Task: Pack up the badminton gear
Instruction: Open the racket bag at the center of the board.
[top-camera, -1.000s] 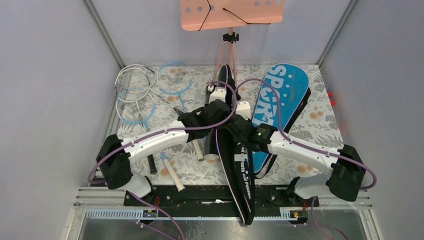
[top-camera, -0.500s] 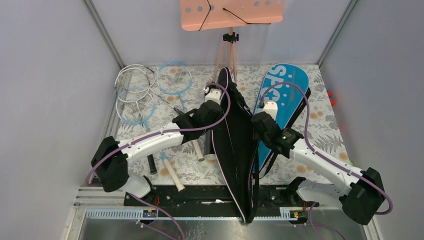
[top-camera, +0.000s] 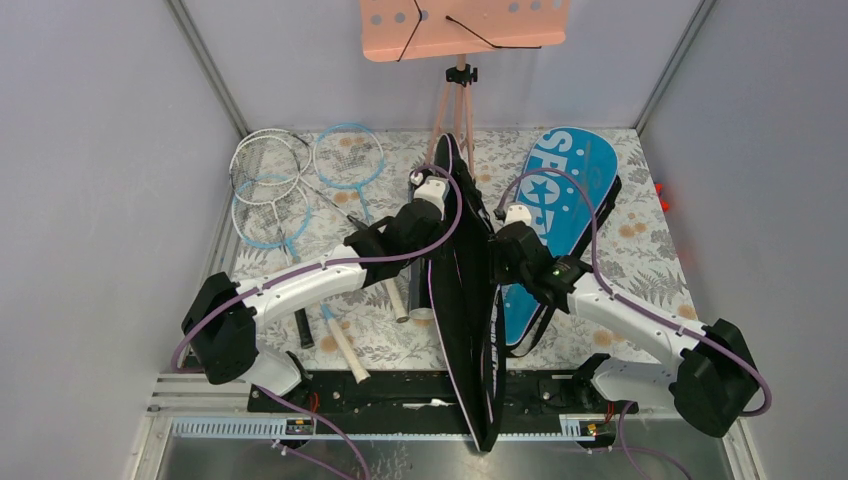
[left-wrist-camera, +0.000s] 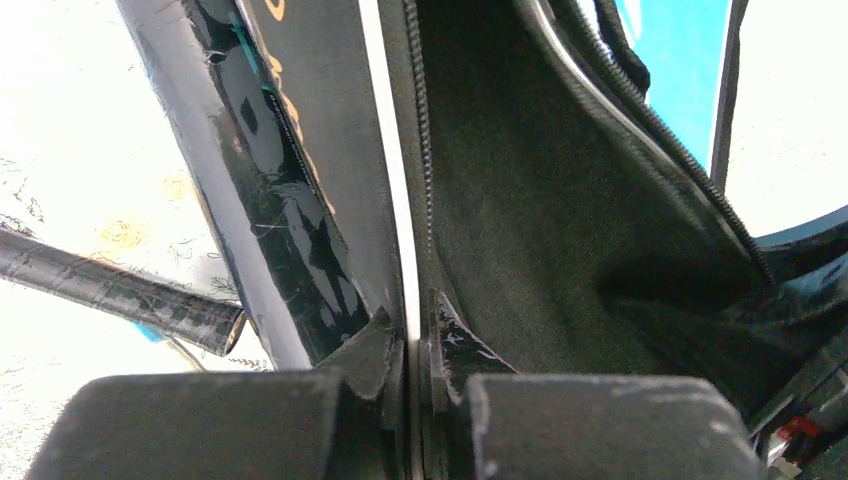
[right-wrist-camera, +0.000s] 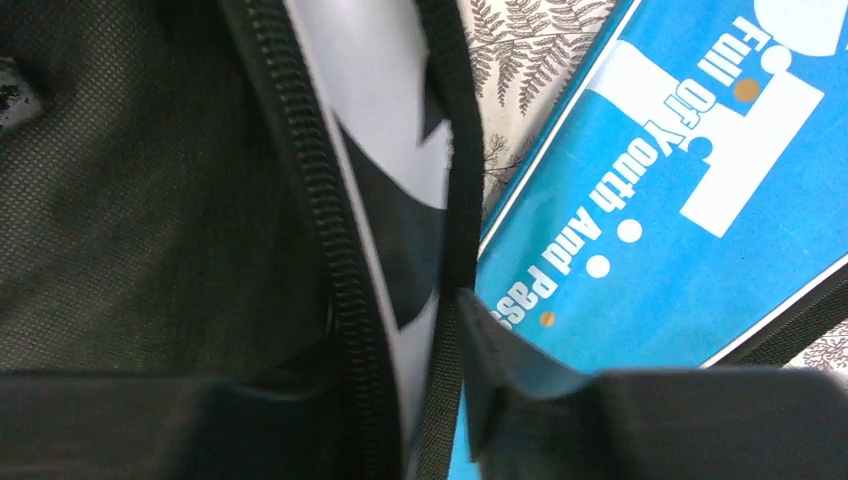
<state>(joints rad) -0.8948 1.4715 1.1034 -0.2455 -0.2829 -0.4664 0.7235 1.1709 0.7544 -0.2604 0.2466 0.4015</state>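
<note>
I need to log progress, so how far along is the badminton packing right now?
Done: nothing looks packed yet. In hand: the left gripper pinches an edge of the black bag, holding it open, and the right gripper is closing on the other edge. Left: the rackets and black tube lie out on the table, and the blue bag lies flat beside them.

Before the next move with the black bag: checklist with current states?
1. Left tool clamped on black bag rim: ok.
2. Right tool straddles opposite rim; firm grip: cannot tell.
3. Bag unzipped, lining visible: ok.
4. Rackets packed: not ok, lying on the table left of the bag.
5. Blue bag out of the way: cannot tell, it lies close beside the black bag.
</note>
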